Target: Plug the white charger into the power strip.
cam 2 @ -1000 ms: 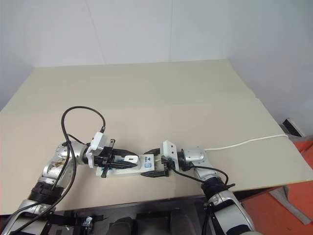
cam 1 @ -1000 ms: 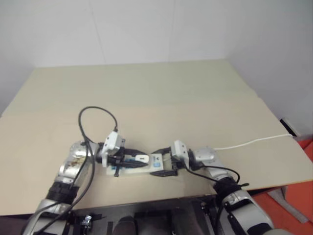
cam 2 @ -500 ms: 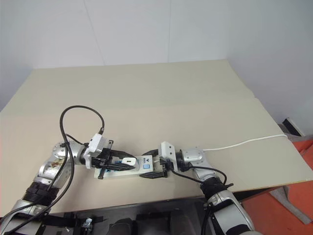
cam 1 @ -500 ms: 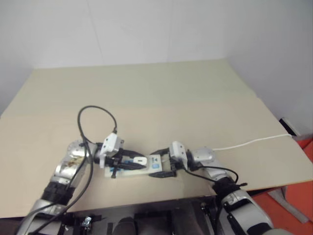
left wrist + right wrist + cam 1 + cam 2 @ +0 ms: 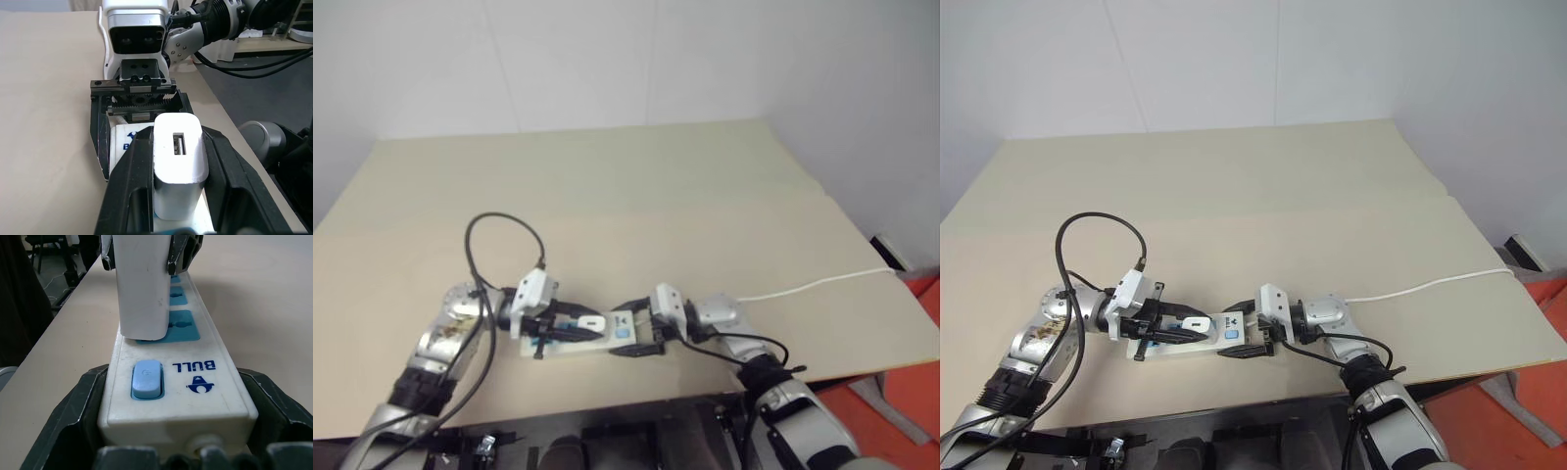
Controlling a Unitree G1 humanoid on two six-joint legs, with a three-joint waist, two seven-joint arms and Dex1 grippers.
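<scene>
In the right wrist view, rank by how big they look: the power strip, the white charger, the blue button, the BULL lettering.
1. power strip, largest.
2. white charger, though it stands farther off and is cut by the frame edge, so its true share is unsure.
3. blue button and BULL lettering look about alike; no ranking between them.

charger [image 5: 178, 176] on power strip [image 5: 176, 382], strip on table [image 5: 1263, 196] near front edge
</scene>
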